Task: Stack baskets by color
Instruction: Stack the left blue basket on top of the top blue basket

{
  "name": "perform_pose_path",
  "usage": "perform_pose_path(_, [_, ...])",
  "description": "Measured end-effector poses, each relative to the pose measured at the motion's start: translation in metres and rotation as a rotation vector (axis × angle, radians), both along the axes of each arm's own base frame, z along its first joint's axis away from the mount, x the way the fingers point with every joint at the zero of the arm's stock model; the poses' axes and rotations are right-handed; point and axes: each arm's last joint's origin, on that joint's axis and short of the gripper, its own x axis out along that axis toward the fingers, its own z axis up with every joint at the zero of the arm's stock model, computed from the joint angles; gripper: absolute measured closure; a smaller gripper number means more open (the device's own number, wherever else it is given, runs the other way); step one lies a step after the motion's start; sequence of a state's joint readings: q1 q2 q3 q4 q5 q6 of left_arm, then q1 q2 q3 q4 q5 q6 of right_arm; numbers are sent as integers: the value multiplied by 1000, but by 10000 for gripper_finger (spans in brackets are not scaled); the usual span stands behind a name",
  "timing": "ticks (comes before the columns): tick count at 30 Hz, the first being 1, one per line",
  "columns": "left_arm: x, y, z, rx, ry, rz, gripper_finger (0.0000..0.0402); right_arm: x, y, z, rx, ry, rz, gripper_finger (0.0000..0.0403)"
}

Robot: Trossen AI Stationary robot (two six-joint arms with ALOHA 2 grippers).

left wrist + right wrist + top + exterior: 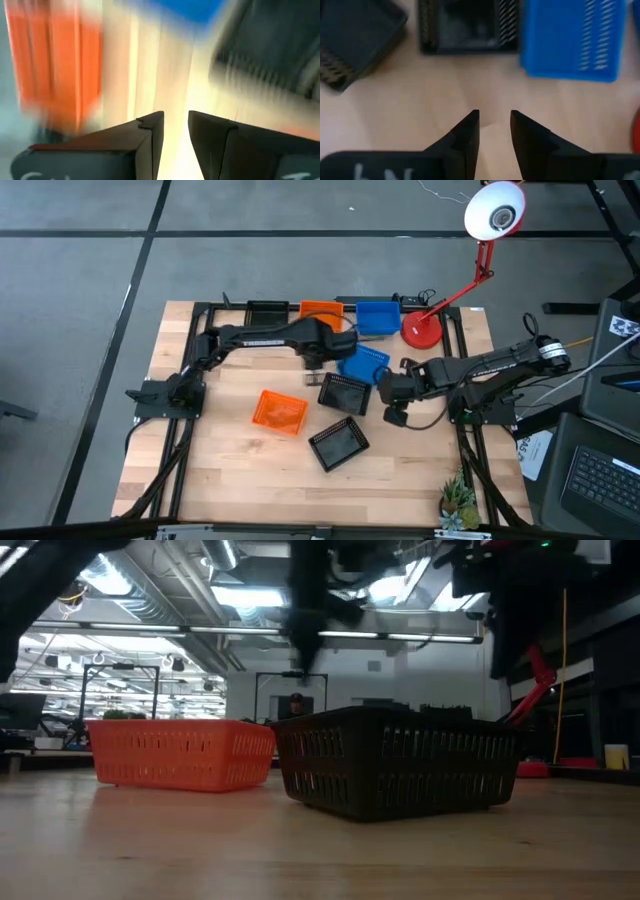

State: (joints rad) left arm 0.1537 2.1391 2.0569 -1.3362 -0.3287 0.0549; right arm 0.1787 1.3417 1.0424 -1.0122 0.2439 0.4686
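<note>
Left wrist view: heavily motion-blurred. An orange basket (55,60) shows only as a smear, cut off by the picture's edge; its slots cannot be resolved. A blue patch (192,9) beyond it is cut by the edge and cannot be identified with certainty. A dark basket (270,45) is streaked and partly out of frame.

High view: the left arm (290,335) covers part of the orange basket (320,310) at the desk's far edge. The blue basket (362,363) beside it is clear of the arm.

Low view: the black basket (398,770) hides whatever stands behind it. Both arms overhead are dark, blurred shapes; their pincers cannot be distinguished.
</note>
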Motion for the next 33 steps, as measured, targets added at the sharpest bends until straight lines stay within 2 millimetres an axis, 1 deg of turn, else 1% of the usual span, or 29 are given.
perform_pose_path(1, [-10,-1,3,0,55,15,319,2,-3,0,-7,-17,-13,295])
perform_pose_path(2, [-16,0,3,-4,81,34,319,4,-5,1,-7,-34,-24,295])
perform_pose_path(3, [-21,1,6,12,82,56,319,6,-9,2,-5,-50,-33,295])
perform_pose_path(5, [-37,4,15,11,80,92,319,9,-16,2,6,-61,-11,295])
perform_pose_path(8, [-63,3,26,14,58,113,319,11,-28,2,14,-57,13,295])
perform_pose_path(10, [-79,0,26,11,40,136,319,12,-35,1,12,-43,25,295])
perform_pose_path(14, [-114,-5,28,27,-84,175,319,18,-47,-9,-19,8,71,295])
perform_pose_path(15, [-122,-7,26,28,-124,182,319,22,-50,-14,-24,32,84,295])
perform_pose_path(20, [-155,-13,6,30,-261,209,319,37,-61,-43,-29,157,118,295])
perform_pose_path(23, [-170,-16,-8,26,-293,237,319,43,-64,-59,-20,215,111,295])
perform_pose_path(28, [-184,-19,-26,15,-281,285,319,52,-65,-76,-19,252,131,295])
perform_pose_path(31, [-186,-19,-34,12,-270,299,319,53,-65,-81,-17,265,132,295])
perform_pose_path(33, [-187,-19,-36,10,-264,307,319,50,-65,-81,-13,294,132,295])
